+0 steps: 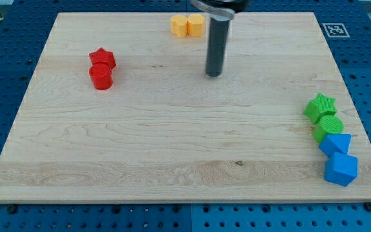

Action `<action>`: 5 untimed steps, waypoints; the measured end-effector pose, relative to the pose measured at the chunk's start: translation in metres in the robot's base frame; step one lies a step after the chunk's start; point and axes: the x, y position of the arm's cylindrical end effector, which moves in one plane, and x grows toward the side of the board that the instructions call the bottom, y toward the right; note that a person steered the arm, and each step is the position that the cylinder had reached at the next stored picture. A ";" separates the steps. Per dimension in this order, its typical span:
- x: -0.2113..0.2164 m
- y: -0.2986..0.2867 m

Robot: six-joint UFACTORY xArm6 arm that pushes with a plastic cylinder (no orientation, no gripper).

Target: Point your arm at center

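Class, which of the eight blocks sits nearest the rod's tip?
The right-hand yellow block at the view's top, just up-left of my tip; every other block lies farther off.

A pale wooden board (172,142) lies on a blue perforated base (5,77) dotted with holes. A black-and-white marker tag (334,29) sits at the view's top right. Even, soft lighting.

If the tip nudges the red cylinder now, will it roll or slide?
Probably slide: the red cylinder stands on its flat end on the smooth wooden board. It touches the red star, so a push towards the view's top would likely move both. My tip is well to its right.
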 end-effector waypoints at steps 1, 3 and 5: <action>-0.006 -0.021; -0.005 -0.021; 0.037 -0.021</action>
